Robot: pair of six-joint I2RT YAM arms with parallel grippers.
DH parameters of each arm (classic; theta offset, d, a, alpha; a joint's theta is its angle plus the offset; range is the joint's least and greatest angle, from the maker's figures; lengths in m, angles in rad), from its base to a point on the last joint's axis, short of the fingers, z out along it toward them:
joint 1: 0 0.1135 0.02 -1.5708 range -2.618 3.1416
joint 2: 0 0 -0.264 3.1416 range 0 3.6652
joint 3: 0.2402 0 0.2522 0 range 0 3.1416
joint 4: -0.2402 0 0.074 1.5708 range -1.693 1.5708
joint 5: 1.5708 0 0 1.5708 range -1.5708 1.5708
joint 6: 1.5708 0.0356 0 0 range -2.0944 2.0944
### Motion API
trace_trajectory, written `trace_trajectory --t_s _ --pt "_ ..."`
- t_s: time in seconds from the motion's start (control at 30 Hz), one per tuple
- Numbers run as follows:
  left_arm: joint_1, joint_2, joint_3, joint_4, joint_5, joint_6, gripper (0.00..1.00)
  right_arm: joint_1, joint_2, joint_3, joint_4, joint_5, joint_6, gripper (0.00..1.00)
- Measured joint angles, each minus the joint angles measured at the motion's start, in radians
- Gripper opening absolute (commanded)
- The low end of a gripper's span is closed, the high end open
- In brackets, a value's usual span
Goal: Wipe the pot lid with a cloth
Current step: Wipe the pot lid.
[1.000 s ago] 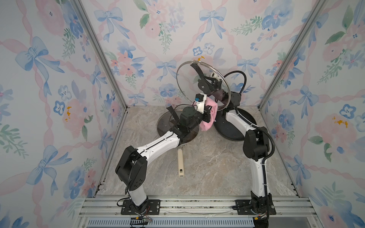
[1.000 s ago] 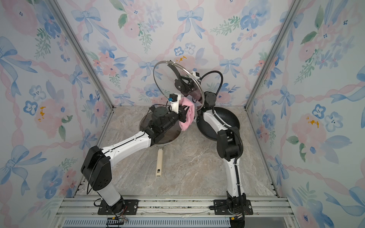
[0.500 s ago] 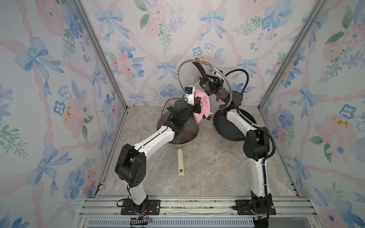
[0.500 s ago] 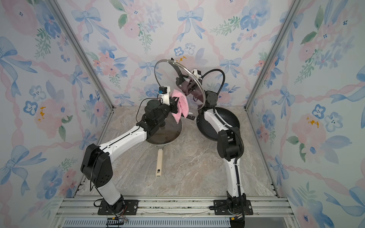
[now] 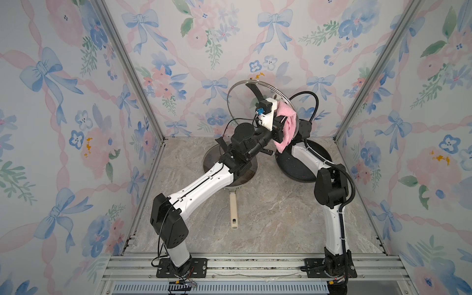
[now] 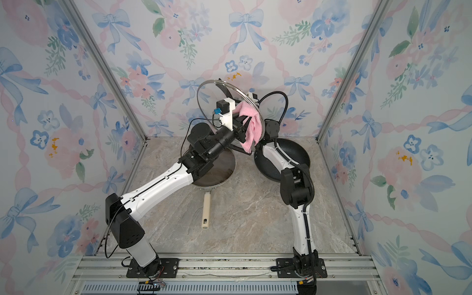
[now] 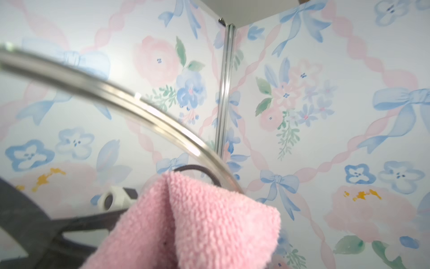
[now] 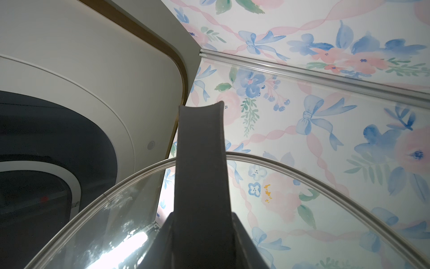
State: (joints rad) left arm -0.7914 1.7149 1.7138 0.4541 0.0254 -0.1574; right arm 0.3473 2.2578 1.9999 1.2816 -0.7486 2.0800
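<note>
The glass pot lid (image 5: 240,107) (image 6: 217,102) stands tilted on edge in the air at the back. Its black handle (image 8: 200,151) is clamped in my right gripper (image 8: 200,233), which is mostly hidden behind the lid in both top views. My left gripper (image 5: 279,126) (image 6: 242,122) is shut on the pink fuzzy cloth (image 5: 287,122) (image 6: 251,122) and holds it against the lid's right side, close to the rim. In the left wrist view the cloth (image 7: 197,221) covers the jaws, with the lid's metal rim (image 7: 116,93) curving just beyond it.
A pan (image 5: 245,176) with a beige handle (image 5: 233,209) lies on the marble table under my left forearm. A dark pan (image 5: 301,166) sits at the back right beside my right arm. Floral walls close in on three sides.
My left gripper has carried the cloth up from the lid's lower edge and then rightward to its right rim. The lid and my right gripper have barely moved.
</note>
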Motion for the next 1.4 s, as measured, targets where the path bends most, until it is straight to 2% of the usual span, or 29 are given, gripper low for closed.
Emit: trace_trajectory --t_s 0.07,0.2,0.47,0.63,0.73,0.83,0.93,1.0,1.07,1.13,1.2,1.3,1.4 --pt "0.020 0.000 0.024 0.021 0.010 0.010 0.00 0.006 -0.001 0.005 0.003 0.002 0.005 0.00" --pt "0.125 -0.001 -0.014 0.046 0.003 0.011 0.00 0.012 -0.005 -0.011 -0.014 0.003 0.011 0.00" --pt "0.349 -0.026 -0.290 0.042 -0.139 -0.058 0.00 0.007 -0.043 -0.107 -0.051 0.010 0.002 0.00" --pt "0.373 -0.132 -0.459 0.004 -0.196 -0.095 0.00 -0.006 -0.108 -0.172 -0.060 -0.008 -0.005 0.00" --pt "0.370 -0.261 -0.537 -0.008 -0.220 -0.102 0.00 -0.021 -0.177 -0.223 -0.132 -0.042 -0.083 0.00" --pt "0.369 -0.401 -0.565 -0.037 -0.242 -0.101 0.00 -0.045 -0.281 -0.285 -0.319 -0.060 -0.293 0.00" --pt "0.369 -0.525 -0.562 -0.105 -0.278 -0.089 0.00 -0.053 -0.403 -0.300 -0.667 -0.019 -0.666 0.00" --pt "0.369 -0.583 -0.542 -0.198 -0.303 -0.085 0.00 -0.034 -0.484 -0.295 -0.927 0.108 -0.984 0.00" --pt "0.368 -0.608 -0.507 -0.299 -0.317 -0.082 0.00 0.030 -0.559 -0.304 -1.096 0.309 -1.295 0.00" --pt "0.363 -0.615 -0.467 -0.399 -0.323 -0.084 0.00 0.120 -0.619 -0.356 -1.132 0.492 -1.553 0.00" --pt "0.338 -0.616 -0.446 -0.479 -0.324 -0.100 0.00 0.207 -0.656 -0.426 -1.102 0.632 -1.751 0.00" --pt "0.261 -0.613 -0.440 -0.558 -0.321 -0.137 0.00 0.290 -0.631 -0.490 -0.995 0.759 -1.942 0.00" --pt "0.175 -0.585 -0.438 -0.600 -0.297 -0.194 0.00 0.310 -0.547 -0.504 -0.867 0.864 -2.063 0.00"
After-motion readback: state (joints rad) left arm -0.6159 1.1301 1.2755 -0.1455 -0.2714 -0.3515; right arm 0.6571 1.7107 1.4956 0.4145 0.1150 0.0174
